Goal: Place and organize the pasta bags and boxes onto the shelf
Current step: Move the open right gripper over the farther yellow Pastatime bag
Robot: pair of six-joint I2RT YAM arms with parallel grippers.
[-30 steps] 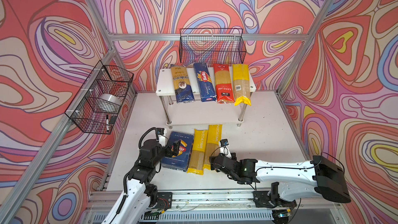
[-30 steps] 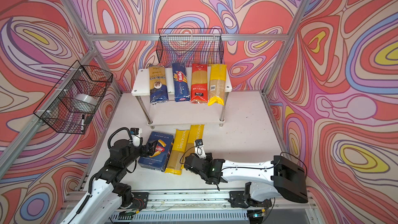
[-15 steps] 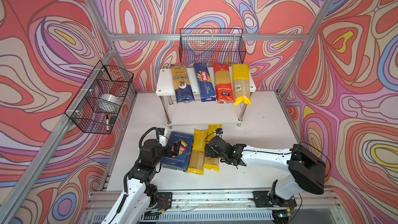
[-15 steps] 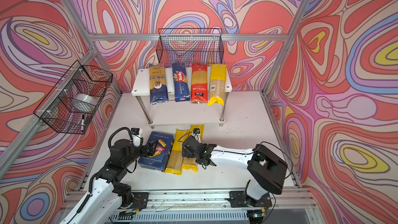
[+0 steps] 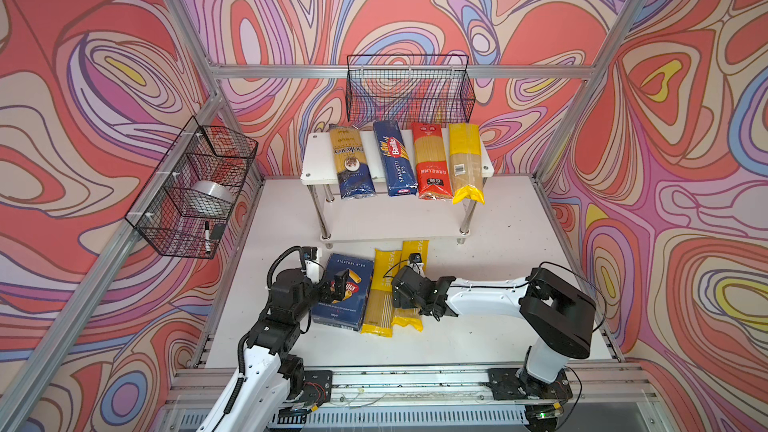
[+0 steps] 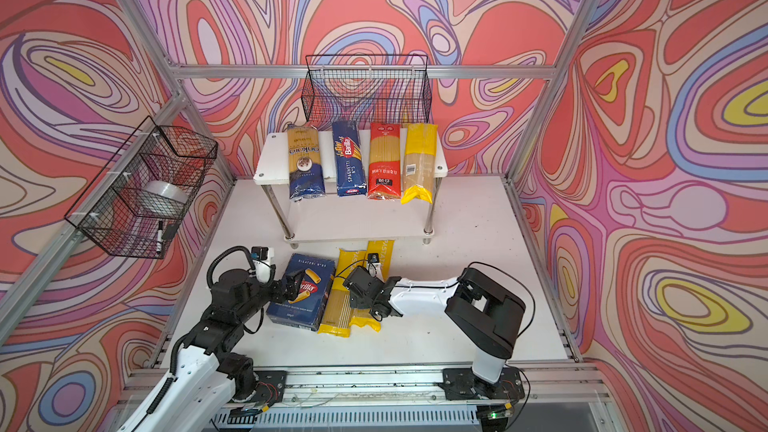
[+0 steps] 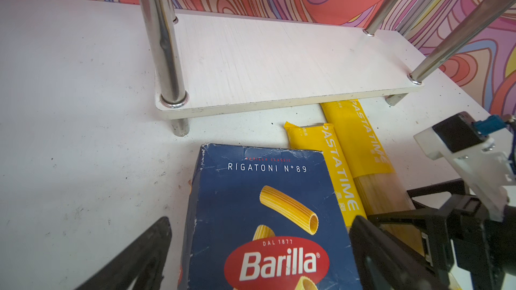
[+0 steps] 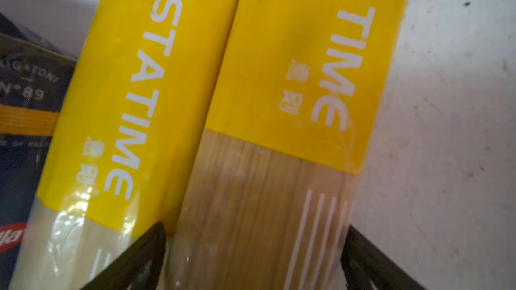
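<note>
Near the shelf (image 5: 395, 238) edge, right gripper (image 8: 254, 230) straddles one yellow bag (image 8: 279, 79), jaws spread.

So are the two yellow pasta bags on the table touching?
Touching. The right wrist view shows the yellow bag next to the rigatoni box and the other yellow bag pressed edge to edge, no table visible between them.

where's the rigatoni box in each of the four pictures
Top view: the rigatoni box lies flat in front of the shelf, left of centre.
Top view: same spot.
Left wrist: large and close, label readable.
Right wrist: dark sliver beside the yellow bags.
Shared landmark: the yellow pack right beside it.
</note>
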